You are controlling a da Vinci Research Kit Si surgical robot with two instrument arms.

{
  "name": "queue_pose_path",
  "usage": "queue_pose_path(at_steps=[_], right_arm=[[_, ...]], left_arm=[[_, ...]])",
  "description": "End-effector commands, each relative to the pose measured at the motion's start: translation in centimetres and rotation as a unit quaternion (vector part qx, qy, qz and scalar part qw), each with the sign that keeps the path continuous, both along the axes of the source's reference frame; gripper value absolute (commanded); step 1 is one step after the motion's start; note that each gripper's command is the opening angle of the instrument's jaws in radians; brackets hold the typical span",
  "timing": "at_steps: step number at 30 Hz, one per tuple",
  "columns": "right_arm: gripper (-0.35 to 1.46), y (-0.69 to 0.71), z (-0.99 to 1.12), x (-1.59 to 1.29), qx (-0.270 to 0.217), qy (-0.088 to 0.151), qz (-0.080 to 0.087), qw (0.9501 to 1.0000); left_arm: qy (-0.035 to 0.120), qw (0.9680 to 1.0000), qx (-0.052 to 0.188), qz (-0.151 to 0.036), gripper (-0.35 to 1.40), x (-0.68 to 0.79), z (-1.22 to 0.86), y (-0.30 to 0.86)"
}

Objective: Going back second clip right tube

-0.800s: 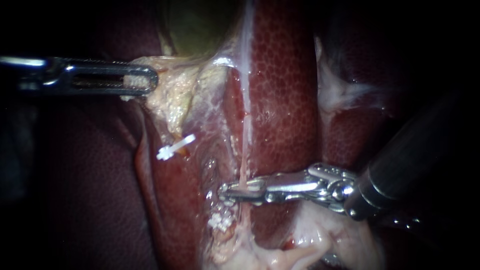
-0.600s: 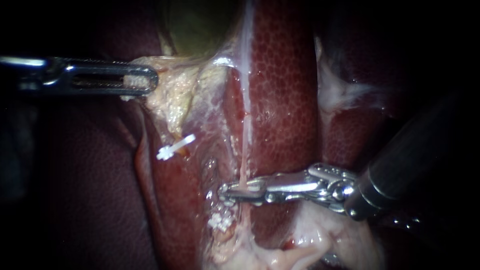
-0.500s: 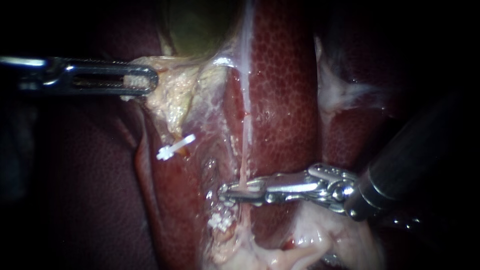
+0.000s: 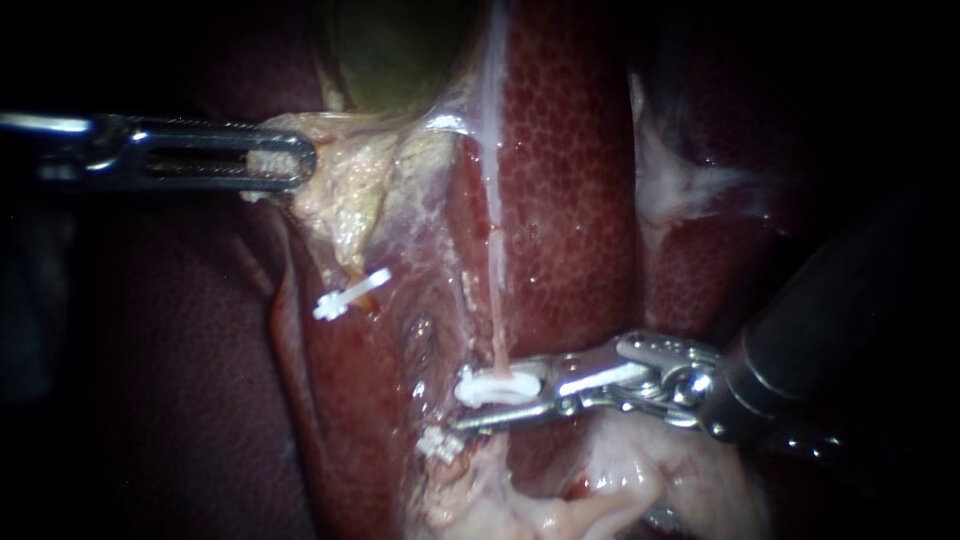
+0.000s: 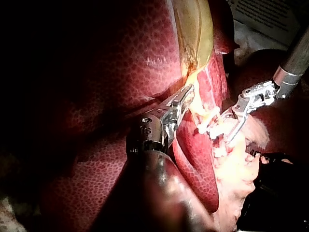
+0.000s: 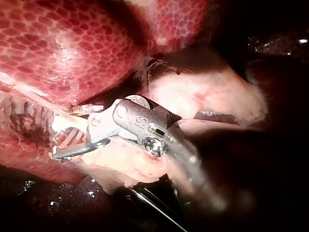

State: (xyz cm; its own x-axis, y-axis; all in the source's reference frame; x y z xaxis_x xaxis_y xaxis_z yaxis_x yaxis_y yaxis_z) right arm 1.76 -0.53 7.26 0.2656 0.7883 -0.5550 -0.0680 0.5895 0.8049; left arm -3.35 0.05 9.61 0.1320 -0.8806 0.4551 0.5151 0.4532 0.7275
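Note:
In the endoscope view my right instrument [image 4: 472, 403] comes in from the right, its jaws open around the right tube [image 4: 494, 280], a thin pale strand running down the liver [image 4: 565, 190]. A white clip [image 4: 497, 385] sits closed on that tube between the jaws. Lower, to the left of that tube, white clips sit on the cut stump of the left tube. The upper part of the left tube carries a white clip [image 4: 350, 293] too. My left instrument [image 4: 285, 160] is shut on pale tissue at the neck of the gallbladder [image 4: 400, 50] and holds it to the left. The left wrist view shows its jaws [image 5: 186, 99] on that tissue.
Pale fatty tissue [image 4: 620, 480] bunches under the right instrument's wrist. Dark liver [image 4: 180, 360] fills the left side. The right wrist view shows the open jaws [image 6: 65, 140] at the tube, with pale tissue [image 6: 120, 164] beneath them.
The right instrument's jaws were closed across the right tube; they now stand apart, uncovering a white clip on the tube. The left instrument has not moved.

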Motion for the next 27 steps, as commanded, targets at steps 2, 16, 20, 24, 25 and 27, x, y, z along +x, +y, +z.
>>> queue_pose_path(at_steps=[2, 16, 20, 24, 25, 27], right_arm=[[0.6, 0.03, -0.02, -0.04, -0.016, 0.002, -0.004, 0.9999], [0.6, 0.17, -0.18, -0.37, -0.056, 0.013, -0.02, 0.9981], [0.6, 0.25, -0.3, -0.49, -0.078, 0.023, -0.033, 0.9961], [0.6, 0.37, -0.53, -0.61, -0.099, 0.031, -0.041, 0.9938], [0.6, 0.4, -0.59, -0.64, -0.106, 0.033, -0.044, 0.9929], [0.6, 0.47, -0.73, -0.7, -0.115, 0.036, -0.047, 0.9916]], left_arm=[[0.0, 1.0, 0.0, 0.0, -0.2, 0.0, 0.0, 0.0], [0.0, 1.0, 0.0, 0.0, -0.2, 0.01, 0.0, -0.01], [0.0, 1.0, 0.0, 0.0, -0.2, 0.01, 0.0, -0.01], [0.0, 1.0, 0.0, 0.0, -0.2, 0.02, 0.0, -0.02], [0.0, 1.0, -0.001, 0.0, -0.2, 0.02, 0.01, -0.02], [0.0, 1.0, -0.001, 0.0, -0.2, 0.02, 0.01, -0.02]])
